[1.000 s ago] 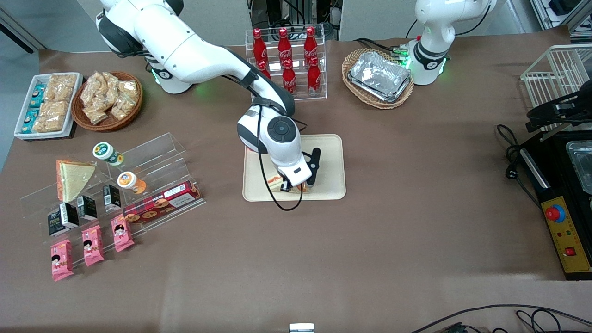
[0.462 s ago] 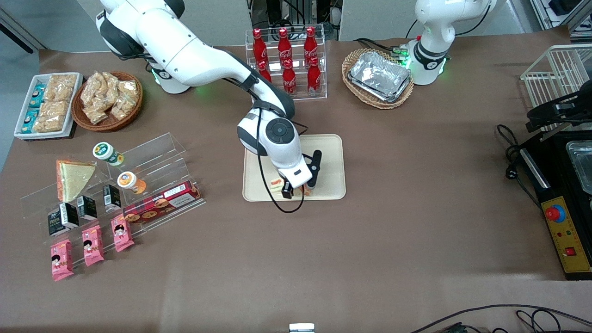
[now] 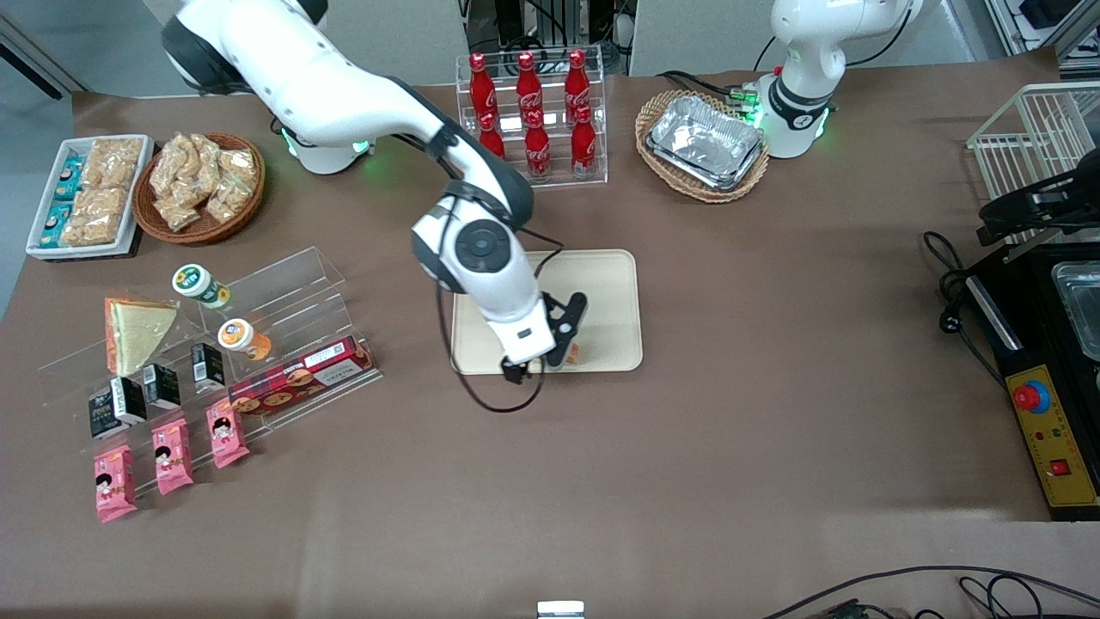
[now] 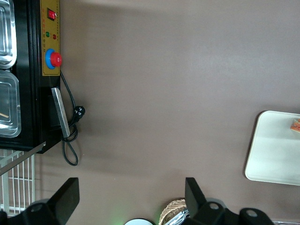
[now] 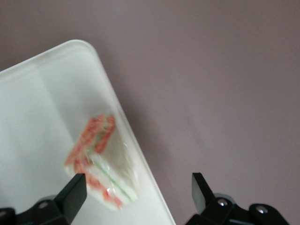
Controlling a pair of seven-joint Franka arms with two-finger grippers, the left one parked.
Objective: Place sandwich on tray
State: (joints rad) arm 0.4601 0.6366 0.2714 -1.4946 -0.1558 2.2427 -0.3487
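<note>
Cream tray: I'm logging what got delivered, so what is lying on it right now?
The tray holds one wrapped sandwich, near its edge closest to the front camera. The hand hovers open above it, not touching. From the front, the arm hides part of the tray.

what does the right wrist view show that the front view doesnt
Only the right wrist view shows the whole wrapped sandwich with its red and green filling stripes, lying on the tray beside its rim, and the open gripper above it, holding nothing. Only the front view shows the cola bottles, the foil trays and the snack displays toward the working arm's end. Both show the tray and the brown table.
</note>
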